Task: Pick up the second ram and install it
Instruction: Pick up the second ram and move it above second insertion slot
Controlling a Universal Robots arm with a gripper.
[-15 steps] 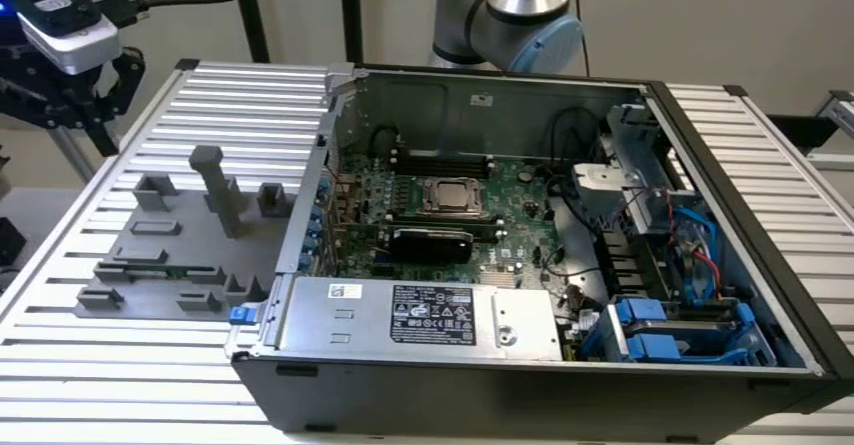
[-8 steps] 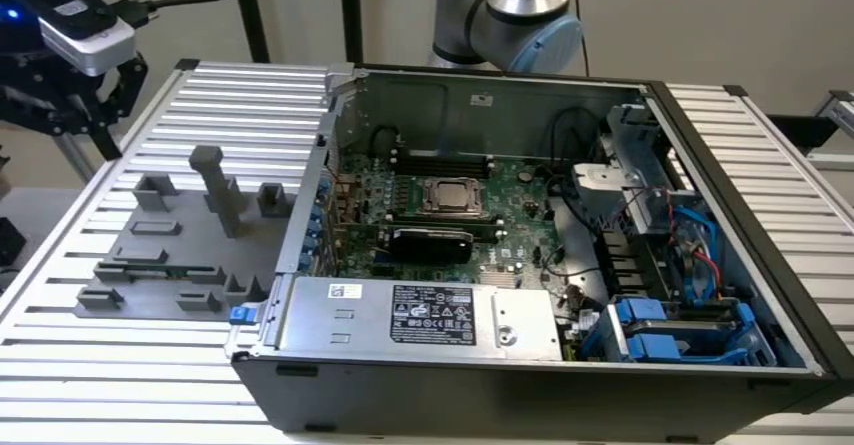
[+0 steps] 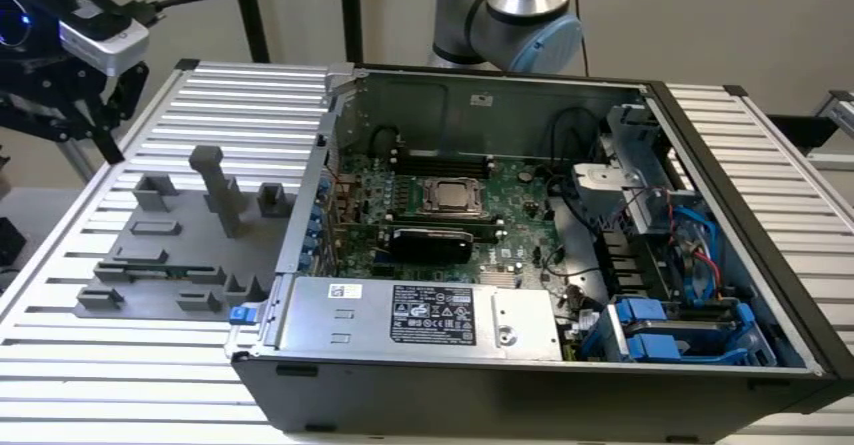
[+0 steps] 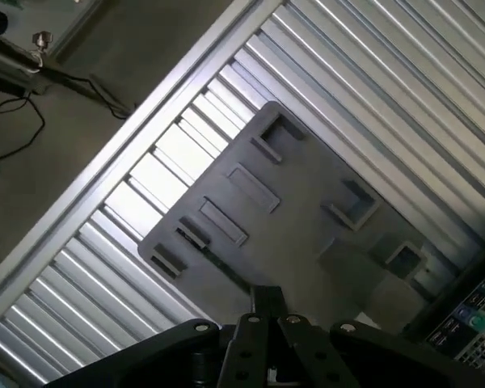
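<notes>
The second ram (image 3: 158, 268) is a slim green stick lying flat in a low slot near the front of the grey holder plate (image 3: 160, 240), at the exterior view's left. In the wrist view it appears as a thin dark strip (image 4: 220, 260) between holder blocks. My gripper (image 3: 83, 105) hangs high above the plate's far left corner, well apart from the ram. Its fingertips (image 4: 267, 296) meet with nothing between them. The motherboard (image 3: 514, 190) lies inside the open computer case (image 3: 534, 385) to the exterior view's right.
Grey blocks and a tall post (image 3: 214, 190) stand on the holder plate. The ribbed metal table (image 3: 107, 365) ends close to the plate, with floor and cables (image 4: 32, 121) beyond. The case holds a power supply (image 3: 427, 315) and blue drive bays (image 3: 667, 330).
</notes>
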